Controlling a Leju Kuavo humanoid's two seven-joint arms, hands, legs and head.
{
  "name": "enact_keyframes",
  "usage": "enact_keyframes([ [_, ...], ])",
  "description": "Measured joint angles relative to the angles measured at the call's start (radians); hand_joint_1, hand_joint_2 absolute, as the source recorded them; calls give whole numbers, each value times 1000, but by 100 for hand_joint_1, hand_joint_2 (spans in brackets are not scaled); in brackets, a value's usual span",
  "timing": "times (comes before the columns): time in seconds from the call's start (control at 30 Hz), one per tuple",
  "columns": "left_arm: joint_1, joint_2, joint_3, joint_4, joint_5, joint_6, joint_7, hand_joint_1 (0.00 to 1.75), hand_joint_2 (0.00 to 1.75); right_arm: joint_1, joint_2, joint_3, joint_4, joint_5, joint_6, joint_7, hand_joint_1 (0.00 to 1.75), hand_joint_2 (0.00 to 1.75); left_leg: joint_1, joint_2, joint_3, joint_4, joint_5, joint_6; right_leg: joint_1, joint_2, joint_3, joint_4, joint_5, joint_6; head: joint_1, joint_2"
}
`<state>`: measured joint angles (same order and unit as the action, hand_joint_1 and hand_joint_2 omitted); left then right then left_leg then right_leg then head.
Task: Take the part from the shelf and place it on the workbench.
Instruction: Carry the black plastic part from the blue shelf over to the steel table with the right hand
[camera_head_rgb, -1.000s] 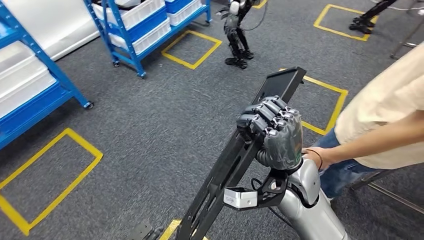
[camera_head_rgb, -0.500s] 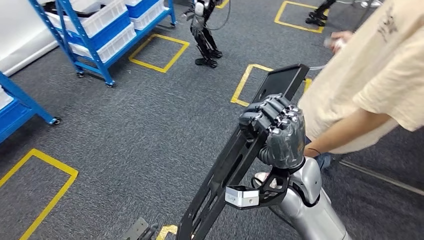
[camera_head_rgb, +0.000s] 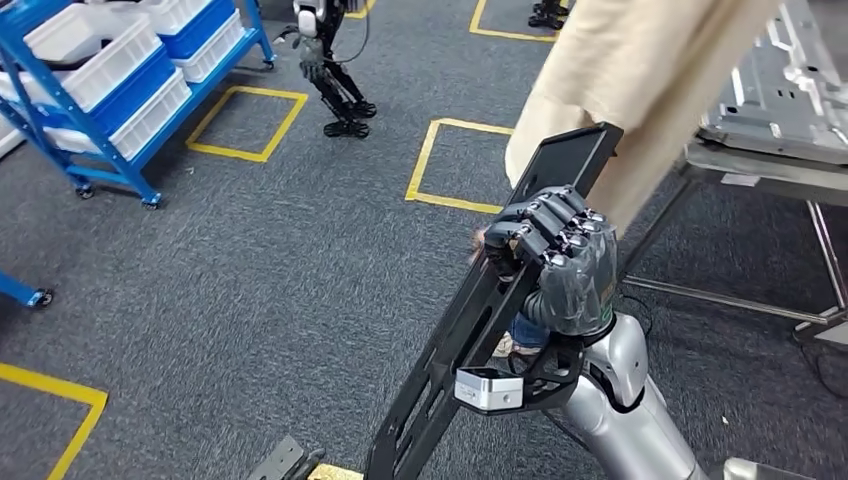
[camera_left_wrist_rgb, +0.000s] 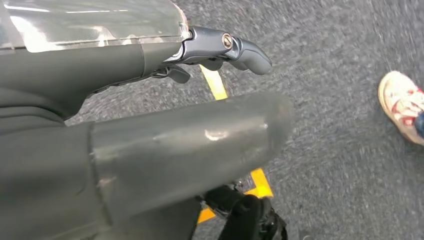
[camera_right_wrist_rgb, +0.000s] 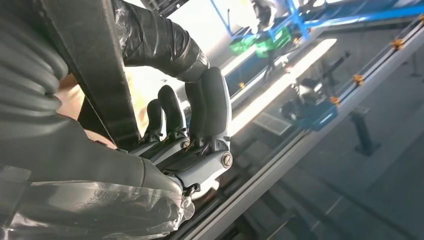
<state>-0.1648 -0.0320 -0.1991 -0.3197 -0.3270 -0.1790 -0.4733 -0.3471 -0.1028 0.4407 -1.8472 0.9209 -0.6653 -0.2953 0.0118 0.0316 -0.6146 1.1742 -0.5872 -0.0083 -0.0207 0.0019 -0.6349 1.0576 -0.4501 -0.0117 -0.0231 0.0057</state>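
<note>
the whole view swings since a second ago: the blue shelves (camera_head_rgb: 100, 80) slide to the far left and a metal workbench (camera_head_rgb: 770, 150) enters at the far right, so the robot is turning toward it. the right hand (camera_head_rgb: 550, 260) still grips the long black part (camera_head_rgb: 470, 330), carried tilted over the carpet. the left hand (camera_left_wrist_rgb: 220, 47) holds nothing, fingers apart. a person (camera_head_rgb: 640, 90) stands near the workbench.

The right hand (camera_head_rgb: 553, 262) is raised, fingers curled tight in a grip; the left hand (camera_left_wrist_rgb: 150, 125) hangs with fingers extended.
</note>
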Motion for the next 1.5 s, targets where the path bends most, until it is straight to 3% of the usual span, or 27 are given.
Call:
enact_keyframes([
  [0.07,4,0,0,0,0,0,0,0,0,0,1,0,0,0,0,0,175,175,0,-20,-54,116,-45,1,3,24,-4,0,3,-4,0,0],
  [0.1,5,0,0,0,0,0,0,0,0,1,1,0,0,0,0,0,175,175,0,-23,-62,133,-39,4,5,38,-5,0,5,-5,0,0],
  [0.17,5,0,0,0,0,0,-1,0,0,0,1,0,0,1,0,0,175,175,-1,-34,-27,56,22,16,7,64,-4,0,7,-4,0,0],
  [0.23,2,1,0,0,0,0,-2,0,0,-1,1,0,0,2,0,0,175,175,-3,-76,32,-75,79,30,7,87,-5,1,11,2,0,0],
  [0.3,1,2,0,0,0,0,-2,0,0,-2,1,0,-1,4,0,0,175,175,-6,-102,59,-134,92,36,4,108,-11,-1,18,13,0,0],
  [0.37,0,1,-1,0,0,0,-3,0,0,-1,1,-1,-1,5,0,0,175,175,-6,-86,63,-147,99,38,1,125,-16,-7,27,27,0,0],
  [0.43,-4,0,-1,0,0,1,-3,0,0,-3,1,-4,-1,6,0,0,175,175,-2,-62,66,-166,113,46,5,92,-26,6,12,36,1,0],
  [0.5,-5,0,-2,0,0,1,-3,0,0,-6,1,-5,-1,6,0,0,175,175,-2,-35,66,-176,122,52,7,32,-64,88,-45,40,3,0],
  [0.57,-2,0,-2,0,0,1,-3,0,0,-6,1,-5,-1,6,0,0,175,175,-4,-9,62,-176,123,54,5,10,-107,195,-97,45,3,0],
  [0.6,-1,0,-2,0,0,1,-3,0,0,-6,1,-5,-1,6,0,0,175,175,-4,4,60,-174,122,54,4,6,-113,217,-99,48,3,0],
  [0.63,-1,0,-2,0,0,0,-3,0,0,-5,0,-5,-1,6,0,0,175,175,-4,17,58,-171,120,53,2,2,-101,205,-84,50,3,0],
  [0.7,-2,-1,-4,0,0,0,-3,0,0,-6,0,-6,-1,6,0,0,175,175,-4,40,56,-160,113,48,1,-28,-38,101,-35,52,3,0],
  [0.77,-3,-1,-5,0,1,0,-3,0,0,-9,0,-7,-1,7,0,0,175,175,-9,58,54,-147,102,37,7,-65,9,15,-12,42,3,0],
  [0.8,-3,-1,-5,0,2,0,-3,0,0,-10,0,-7,-1,7,0,0,175,175,-13,67,54,-143,99,32,10,-72,13,2,-15,35,2,0],
  [0.87,-4,0,-5,0,2,0,-3,0,0,-10,0,-9,-2,7,0,1,175,175,-16,83,57,-142,96,24,11,-52,10,1,-13,21,2,0],
  [0.9,-6,0,-5,0,3,0,-3,0,0,-10,0,-11,-2,7,0,1,175,175,-14,77,57,-138,89,19,10,-42,9,-1,-10,16,2,0],
  [0.97,-8,0,-5,0,4,0,-4,0,0,-12,0,-13,-3,7,0,1,175,175,-7,32,39,-88,50,8,5,-21,7,-5,-4,4,2,0],
  [1.0,-8,0,-5,0,4,0,-4,0,0,-12,1,-14,-4,7,0,1,175,175,-4,3,16,-35,18,4,4,-11,6,-6,-2,0,2,0],
  [1.07,-4,0,-5,0,5,-2,-4,0,0,-12,2,-14,-4,8,1,1,175,175,-3,-20,-41,91,-37,1,5,13,3,-5,0,-5,2,0],
  [1.13,0,0,-5,0,5,-2,-3,0,0,-10,2,-14,-3,9,1,2,175,175,-3,-23,-61,127,-27,4,6,41,2,-3,1,-6,2,0],
  [1.2,0,0,-5,0,7,-2,-4,0,0,-10,2,-14,-3,10,0,2,175,175,-3,-42,-17,25,44,13,7,68,4,-2,3,-5,2,0],
  [1.23,-1,1,-5,0,8,-2,-4,0,0,-10,2,-14,-3,11,0,2,175,175,-1,-70,12,-40,74,19,7,80,3,-2,4,-3,2,0],
  [1.3,0,2,-5,0,12,-2,-6,0,0,-11,3,-14,-3,13,1,2,175,175,-1,-116,47,-124,100,25,3,103,-4,-2,10,7,3,0],
  [1.33,0,2,-5,0,14,-2,-6,0,0,-11,3,-14,-3,13,1,2,175,175,-2,-124,50,-134,99,26,-1,115,-9,-4,15,15,2,0],
  [1.4,-1,2,-6,0,15,-3,-7,0,0,-9,4,-15,-3,13,2,2,175,175,-1,-102,54,-149,107,32,-3,131,-15,-10,23,30,2,0],
  [1.43,-2,2,-6,0,16,-2,-8,0,0,-10,4,-16,-4,13,2,2,175,175,1,-88,57,-158,114,37,-1,115,-18,-5,18,35,3,0],
  [1.5,-4,1,-6,0,18,-2,-9,0,0,-14,4,-17,-4,13,2,2,175,175,5,-58,61,-174,124,47,4,51,-50,63,-29,40,6,0],
])
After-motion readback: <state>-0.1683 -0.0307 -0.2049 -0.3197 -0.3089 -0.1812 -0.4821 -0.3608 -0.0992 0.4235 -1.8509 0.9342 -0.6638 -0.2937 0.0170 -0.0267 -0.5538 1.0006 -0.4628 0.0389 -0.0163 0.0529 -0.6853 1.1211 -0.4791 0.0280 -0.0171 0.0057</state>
